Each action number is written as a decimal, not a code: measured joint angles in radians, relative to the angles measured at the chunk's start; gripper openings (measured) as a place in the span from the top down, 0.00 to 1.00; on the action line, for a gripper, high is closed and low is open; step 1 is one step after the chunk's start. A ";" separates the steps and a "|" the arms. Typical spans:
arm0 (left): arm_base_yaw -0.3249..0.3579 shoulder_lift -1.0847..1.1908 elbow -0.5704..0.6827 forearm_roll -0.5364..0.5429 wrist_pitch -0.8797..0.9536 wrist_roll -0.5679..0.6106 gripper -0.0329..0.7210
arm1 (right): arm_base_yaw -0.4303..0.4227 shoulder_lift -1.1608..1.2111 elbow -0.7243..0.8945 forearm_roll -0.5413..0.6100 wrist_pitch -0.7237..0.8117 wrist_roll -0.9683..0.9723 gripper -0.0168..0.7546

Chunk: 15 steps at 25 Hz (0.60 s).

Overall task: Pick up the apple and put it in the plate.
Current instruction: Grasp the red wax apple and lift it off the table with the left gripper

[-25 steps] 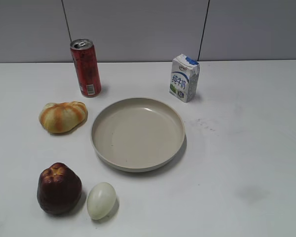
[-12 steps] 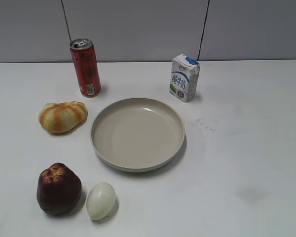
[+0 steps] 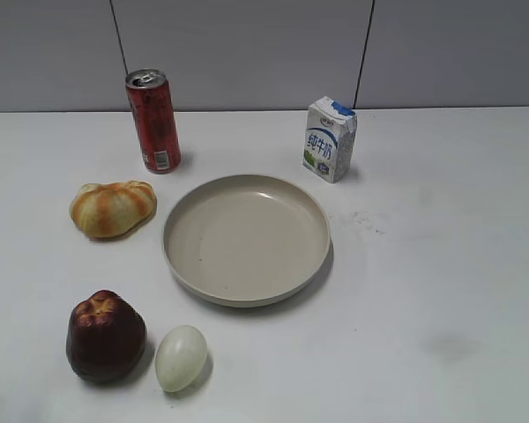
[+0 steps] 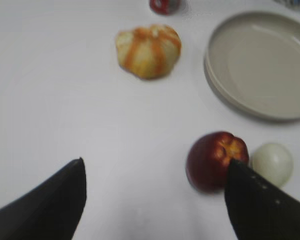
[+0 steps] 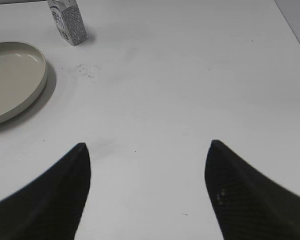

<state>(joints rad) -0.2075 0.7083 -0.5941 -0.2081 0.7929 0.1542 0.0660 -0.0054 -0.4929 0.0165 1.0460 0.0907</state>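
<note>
The dark maroon apple (image 3: pixel 105 337) stands on the white table at the front left, its lobed yellowish top up. It also shows in the left wrist view (image 4: pixel 213 160), just beside my right finger. The beige plate (image 3: pixel 181 264) lies empty in the middle; it also shows in the left wrist view (image 4: pixel 225 97) and the right wrist view (image 5: pixel 37 85). My left gripper (image 4: pixel 155 165) is open and empty, above bare table to the left of the apple. My right gripper (image 5: pixel 147 147) is open and empty over bare table right of the plate. Neither gripper shows in the exterior view.
A pale egg (image 3: pixel 181 357) lies right next to the apple. An orange-striped bread roll (image 3: pixel 112 208) lies left of the plate. A red can (image 3: pixel 153 121) and a small milk carton (image 3: pixel 329 138) stand behind it. The table's right edge (image 5: pixel 292 30) shows.
</note>
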 joint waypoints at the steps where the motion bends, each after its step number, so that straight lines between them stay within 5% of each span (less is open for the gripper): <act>1: -0.031 0.069 -0.022 -0.010 0.018 0.010 0.08 | 0.000 0.000 0.000 0.000 0.000 0.000 0.24; 9: -0.311 0.498 -0.158 0.040 0.043 0.024 0.08 | 0.000 0.000 0.000 0.000 0.000 0.000 0.24; 15: -0.339 0.729 -0.189 0.035 -0.019 0.024 0.08 | 0.000 0.000 0.000 0.000 0.000 0.000 0.24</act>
<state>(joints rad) -0.5470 1.4372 -0.7830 -0.1730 0.7736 0.1787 0.0660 -0.0054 -0.4929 0.0165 1.0460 0.0907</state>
